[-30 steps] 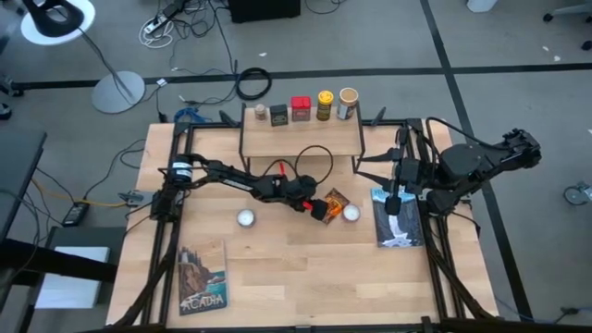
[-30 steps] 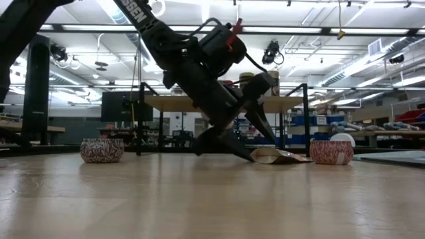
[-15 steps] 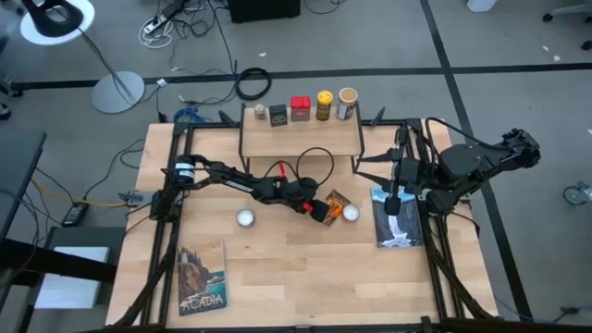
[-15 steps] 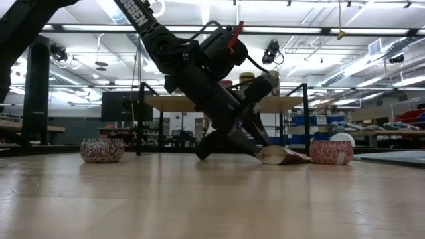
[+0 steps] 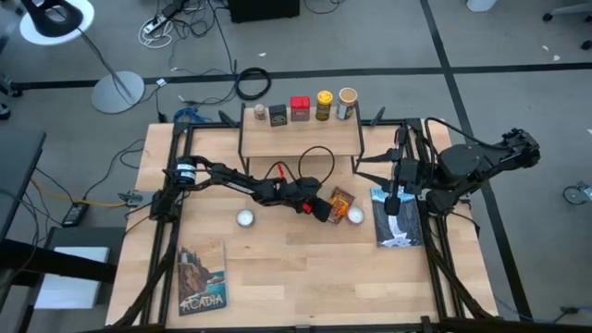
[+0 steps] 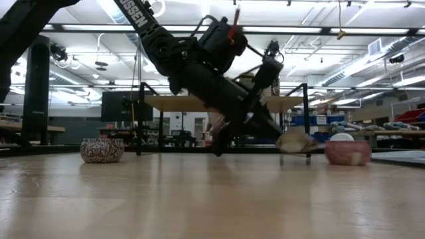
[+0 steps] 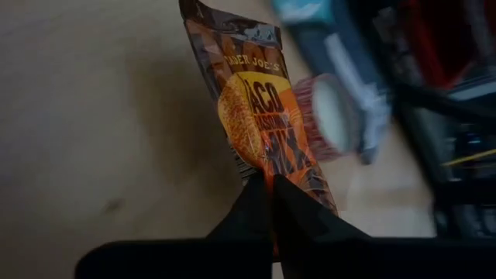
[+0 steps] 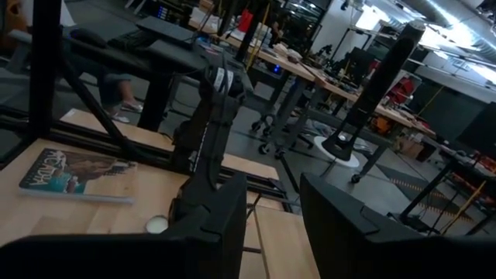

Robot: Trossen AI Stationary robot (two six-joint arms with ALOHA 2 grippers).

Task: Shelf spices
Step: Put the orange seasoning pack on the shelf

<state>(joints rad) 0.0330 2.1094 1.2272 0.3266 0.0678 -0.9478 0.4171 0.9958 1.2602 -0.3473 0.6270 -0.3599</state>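
Two L fingers pinching orange pkt

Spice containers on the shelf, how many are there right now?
5, in a row along the shelf: small pale-capped jar, dark tin, red tin, yellow jar, tan jar.

Orange-and-brown printed packet, red tin, yellow-lidded jar, red-and-white patterned disc, light wooden shelf

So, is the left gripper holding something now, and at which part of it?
Yes. The left gripper is shut on the flat orange spice packet, pinching one narrow end edge of it. The right gripper holds nothing.
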